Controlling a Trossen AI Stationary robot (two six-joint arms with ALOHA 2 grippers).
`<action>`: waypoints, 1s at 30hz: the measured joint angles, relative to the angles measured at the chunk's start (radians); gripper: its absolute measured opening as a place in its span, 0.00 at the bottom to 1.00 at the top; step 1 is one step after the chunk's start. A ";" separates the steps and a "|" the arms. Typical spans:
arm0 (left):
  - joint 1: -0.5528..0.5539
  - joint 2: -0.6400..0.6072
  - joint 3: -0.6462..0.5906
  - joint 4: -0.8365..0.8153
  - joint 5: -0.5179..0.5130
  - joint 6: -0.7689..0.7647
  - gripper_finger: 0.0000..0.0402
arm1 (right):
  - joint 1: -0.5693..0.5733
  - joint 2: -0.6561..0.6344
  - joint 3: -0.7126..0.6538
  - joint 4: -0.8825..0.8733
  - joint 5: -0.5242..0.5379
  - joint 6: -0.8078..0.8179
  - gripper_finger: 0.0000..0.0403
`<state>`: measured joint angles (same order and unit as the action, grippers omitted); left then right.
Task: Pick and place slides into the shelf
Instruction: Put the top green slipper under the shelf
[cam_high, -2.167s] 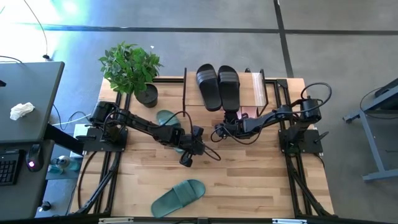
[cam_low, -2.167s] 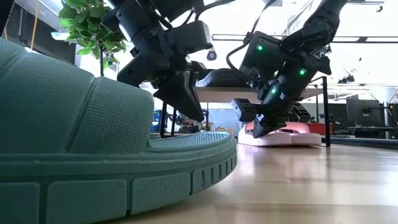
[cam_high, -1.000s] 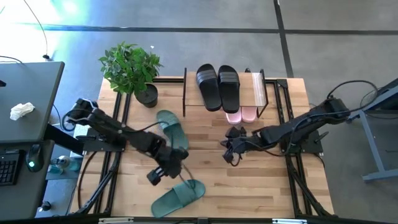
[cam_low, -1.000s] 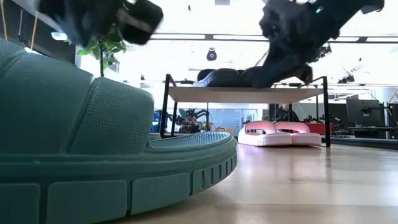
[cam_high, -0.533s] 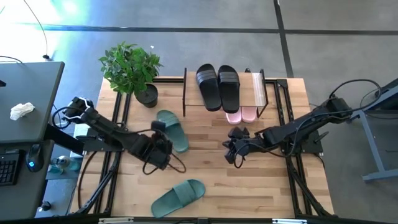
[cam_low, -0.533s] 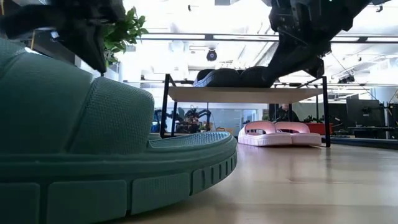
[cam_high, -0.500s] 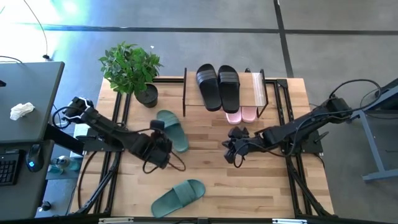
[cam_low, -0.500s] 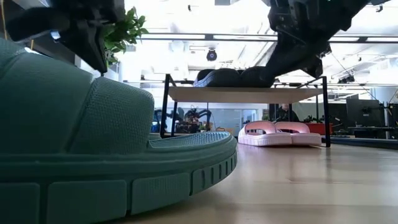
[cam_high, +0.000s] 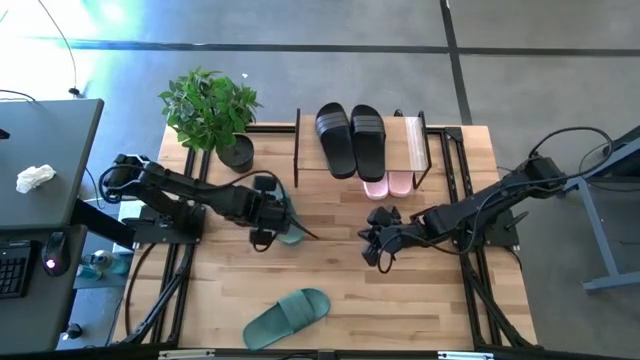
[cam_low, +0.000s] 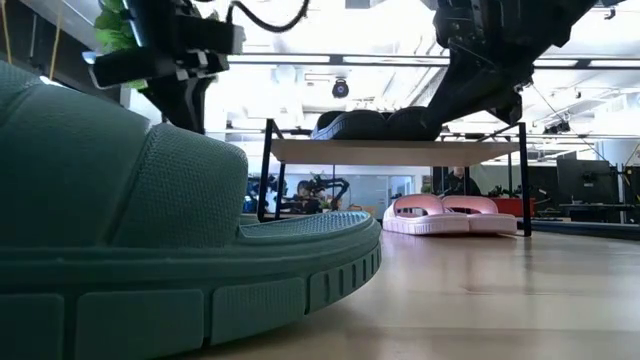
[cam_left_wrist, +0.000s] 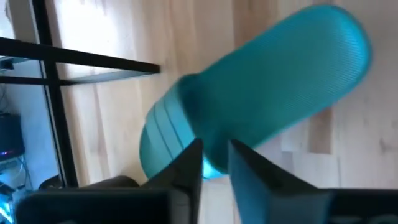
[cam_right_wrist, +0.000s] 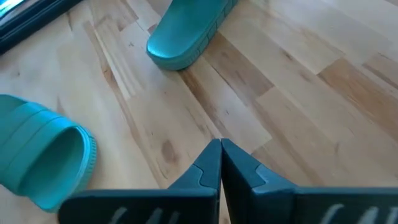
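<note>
**High view: left gripper over a green slide, four slides at the shelf**

High view showed the left gripper (cam_high: 268, 222) above the green slide (cam_high: 283, 222) that lay on the table (cam_high: 330, 260) near the left front corner of the shelf (cam_high: 412, 140). The arm covered most of this slide, and only its edge was visible beside the gripper. In the left wrist view the two dark fingers (cam_left_wrist: 186, 171) stood a little apart, with a narrow gap between them, and their tips were at the strap end of the same green slide (cam_left_wrist: 261, 93). They were slightly open, and I could not tell if they touched the slide; they had no hold on it.

The right gripper (cam_high: 374, 245) hung over the middle of the table, well apart from all slides. In the right wrist view its fingers (cam_right_wrist: 208, 168) were pressed together and held nothing.

The second green slide (cam_high: 287, 316) lay alone near the front edge of the table, and in the low view it filled the left side (cam_low: 150, 250).

Two black slides (cam_high: 351, 138) stood side by side on the top board of the shelf. Two pink slides (cam_high: 387, 185) stood side by side under the board, with only their ends showing from above; in the low view they were on the table inside the frame (cam_low: 455, 215).

A potted plant (cam_high: 212, 110) stood at the far left corner of the table.
</note>
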<state>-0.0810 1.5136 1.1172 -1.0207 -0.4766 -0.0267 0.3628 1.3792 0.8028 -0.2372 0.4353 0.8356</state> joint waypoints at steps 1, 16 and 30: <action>0.006 0.005 0.000 0.004 -0.007 0.001 0.21 | 0.005 0.000 0.000 -0.004 0.005 0.001 0.00; 0.049 0.180 0.001 -0.019 -0.069 -0.050 0.57 | 0.028 0.000 0.000 -0.041 0.082 0.001 0.00; 0.049 0.340 0.000 -0.042 -0.195 -0.172 0.50 | 0.031 0.000 0.000 -0.074 0.085 0.002 0.00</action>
<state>-0.0319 1.8538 1.1170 -1.0630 -0.6712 -0.1985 0.3935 1.3792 0.8028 -0.3107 0.5204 0.8375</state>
